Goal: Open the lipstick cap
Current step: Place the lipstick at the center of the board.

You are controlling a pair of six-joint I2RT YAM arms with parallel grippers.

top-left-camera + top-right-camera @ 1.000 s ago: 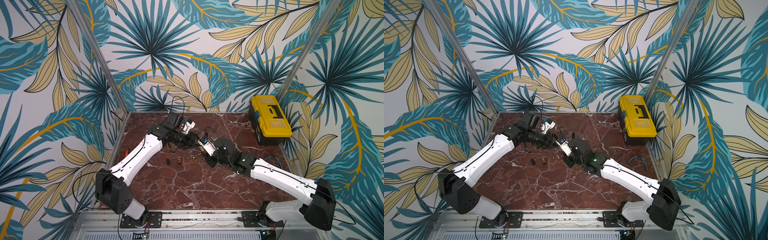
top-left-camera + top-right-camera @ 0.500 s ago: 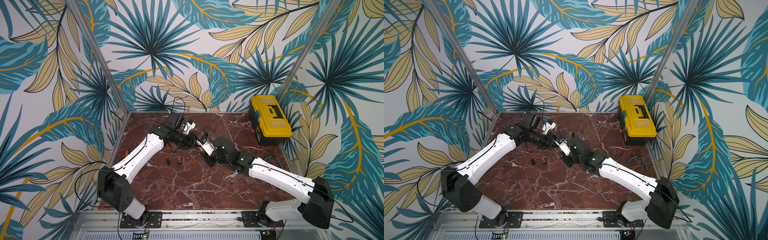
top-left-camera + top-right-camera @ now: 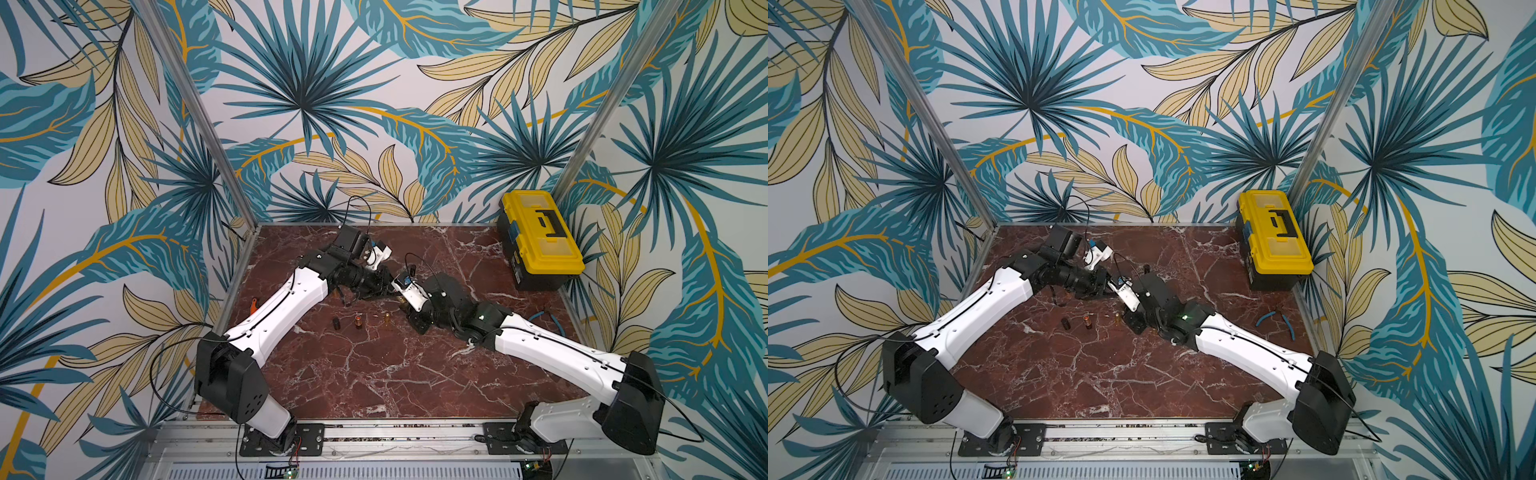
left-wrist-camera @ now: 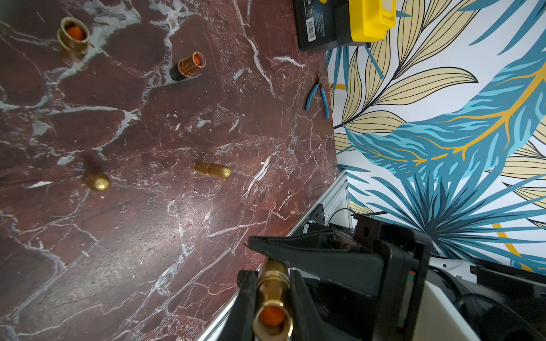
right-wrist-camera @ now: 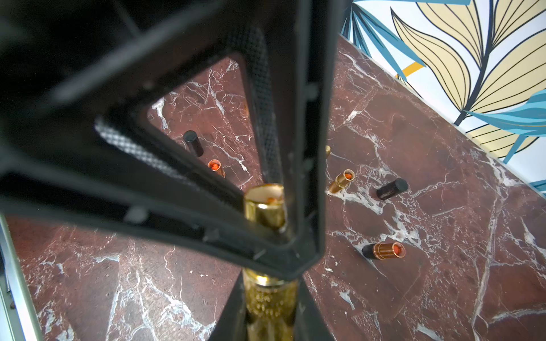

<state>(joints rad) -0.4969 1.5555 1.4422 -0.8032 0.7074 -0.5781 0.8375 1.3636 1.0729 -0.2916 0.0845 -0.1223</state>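
Two end effectors meet above mid-desk on one gold lipstick [image 5: 264, 211], whose orange tip shows at its open end. The left end effector [image 4: 270, 280] is clamped on its upper sleeve and the right end effector [image 5: 271, 283] on its textured base. On the desk [image 3: 374, 374] lie three open lipsticks [image 5: 341, 180] [image 5: 384, 251] [image 5: 215, 166], two black caps [image 5: 193, 143] [image 5: 391, 189] and two gold caps [image 4: 212, 170] [image 4: 97, 181]. One yellow toolbox [image 3: 540, 245] fills the far right corner, and one pair of pliers [image 3: 1266, 318] lies by the right edge. The near half lies open.

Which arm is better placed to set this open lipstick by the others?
Left, probably: both hold the gold lipstick, but two of the other open lipsticks stand on the side of the left gripper.
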